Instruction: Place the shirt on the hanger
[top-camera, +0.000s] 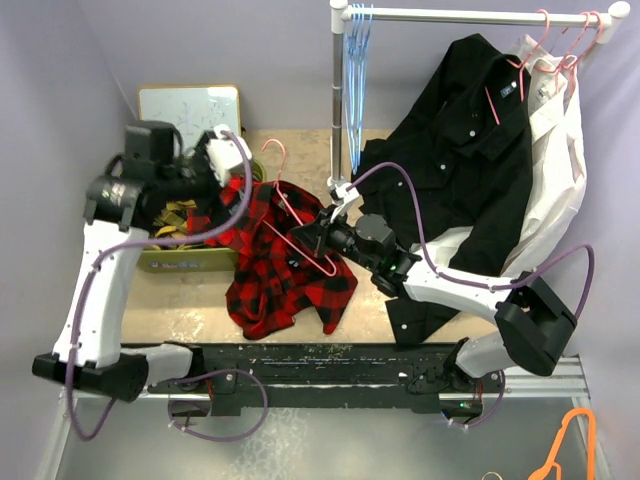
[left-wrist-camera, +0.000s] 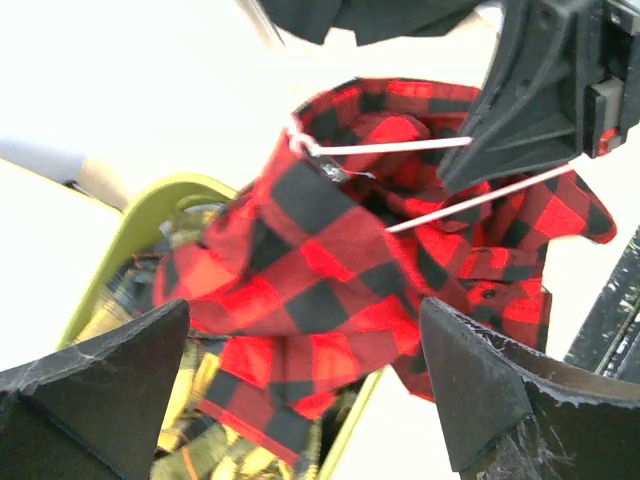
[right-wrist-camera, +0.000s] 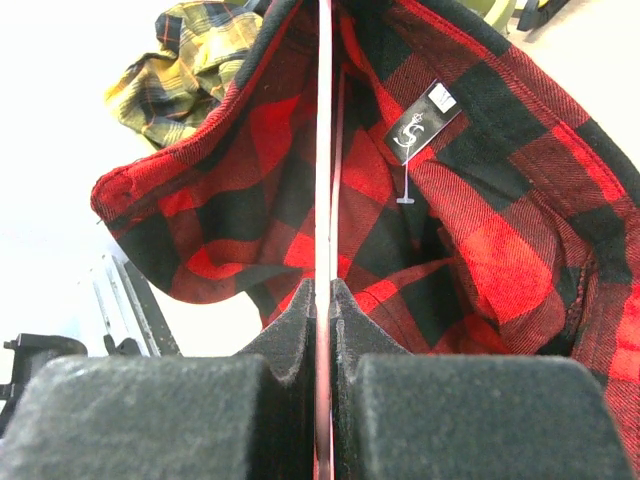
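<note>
Threading looks half done: the right gripper (right-wrist-camera: 322, 290) clamps the thin pink wire hanger (right-wrist-camera: 323, 150), one end inside the red-and-black check flannel shirt (top-camera: 285, 270) heaped on the table (top-camera: 200, 312); the left gripper (left-wrist-camera: 305, 305) gapes wide, empty. Next, it should grasp the shirt's loose side.

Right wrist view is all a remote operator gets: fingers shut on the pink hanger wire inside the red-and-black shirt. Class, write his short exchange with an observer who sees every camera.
Operator: What is the other arm doing?
Observer: The left wrist view shows the left gripper wide open, with the shirt hanging in front of it, unclamped.
Operator: And the hook, beyond my frame?
Observer: In the top view, the hook of the hanger is bare. It pokes out past the shirt's far edge and is not on the rail.
</note>
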